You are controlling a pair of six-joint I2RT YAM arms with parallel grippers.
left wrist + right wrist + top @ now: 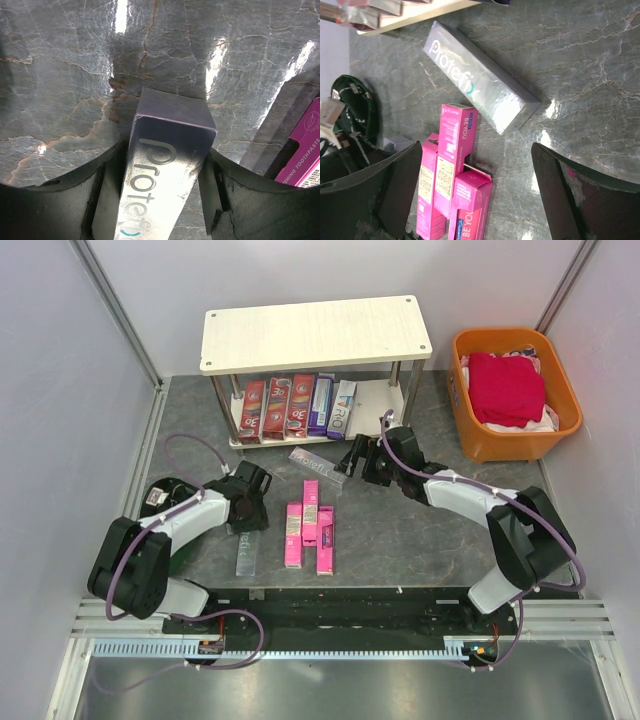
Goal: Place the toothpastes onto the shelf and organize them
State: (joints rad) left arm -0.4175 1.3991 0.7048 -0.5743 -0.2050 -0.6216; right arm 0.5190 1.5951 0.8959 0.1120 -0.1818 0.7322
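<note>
On the shelf (315, 332), the lower board holds three red toothpastes (275, 405), a purple one (321, 403) and a white one (342, 408). A silver toothpaste (247, 554) lies on the table. My left gripper (165, 150) is shut on its end (167, 170), a finger against each side. A second silver toothpaste (480, 85) lies in front of the shelf (410, 20). My right gripper (476, 150) hangs open well above the table beside it, holding nothing. Three pink toothpastes (310, 530) lie together mid-table, below the right gripper's left finger (400, 180).
An orange basket (490, 445) with red cloth (505, 388) stands at the back right. Enclosure walls flank the table on both sides. One pink carton (305, 150) lies close to the right of my left gripper.
</note>
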